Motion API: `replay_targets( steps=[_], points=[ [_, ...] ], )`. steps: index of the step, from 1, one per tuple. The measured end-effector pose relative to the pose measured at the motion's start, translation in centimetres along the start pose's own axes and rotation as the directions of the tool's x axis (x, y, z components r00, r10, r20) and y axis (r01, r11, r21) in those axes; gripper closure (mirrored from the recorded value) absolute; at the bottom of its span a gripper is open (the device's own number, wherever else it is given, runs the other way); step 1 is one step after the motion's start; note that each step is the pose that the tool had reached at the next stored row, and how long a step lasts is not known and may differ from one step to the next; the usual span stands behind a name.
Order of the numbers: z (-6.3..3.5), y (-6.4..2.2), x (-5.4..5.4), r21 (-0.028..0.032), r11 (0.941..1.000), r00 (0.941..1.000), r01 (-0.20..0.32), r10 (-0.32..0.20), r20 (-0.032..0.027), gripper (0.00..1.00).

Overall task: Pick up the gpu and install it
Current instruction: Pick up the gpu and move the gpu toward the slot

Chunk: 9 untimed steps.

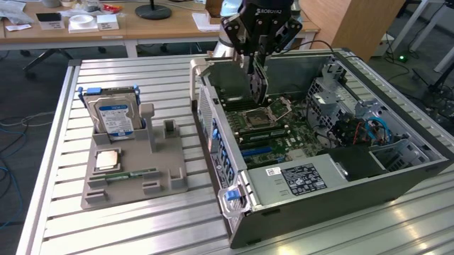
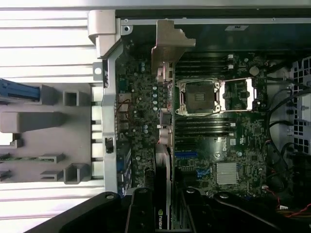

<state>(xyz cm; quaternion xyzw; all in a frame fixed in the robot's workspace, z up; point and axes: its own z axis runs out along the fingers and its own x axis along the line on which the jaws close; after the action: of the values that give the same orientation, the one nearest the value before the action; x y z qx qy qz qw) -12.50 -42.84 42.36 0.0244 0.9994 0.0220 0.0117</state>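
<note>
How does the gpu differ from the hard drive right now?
The gpu hangs in the gripper over the open case; the hard drive stands in the grey holder. The gpu is dark and thin; the hard drive is silver with a blue label. Both are upright.

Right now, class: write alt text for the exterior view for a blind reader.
A robot gripper holds the gpu upright over the motherboard of an open computer case. On the exterior view's left, a grey holder carries a hard drive.
</note>
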Motion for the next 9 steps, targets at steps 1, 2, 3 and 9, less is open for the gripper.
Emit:
replay_targets(
  steps=[1,2,3,9],
  points=[
    [0.01,0.02,-0.2,0.0,1.0,1.0,0.0,0.0,0.0,0.74],
    [0.01,0.05,-0.5,0.0,1.0,1.0,0.0,0.0,-0.0001,0.74],
    [0.02,0.08,-0.7,0.0,1.0,1.0,0.0,0.0,-0.0001,0.74],
    [0.06,0.23,-2.2,-0.0002,1.0,1.0,0.0,0.0,0.0,0.74]
  ],
)
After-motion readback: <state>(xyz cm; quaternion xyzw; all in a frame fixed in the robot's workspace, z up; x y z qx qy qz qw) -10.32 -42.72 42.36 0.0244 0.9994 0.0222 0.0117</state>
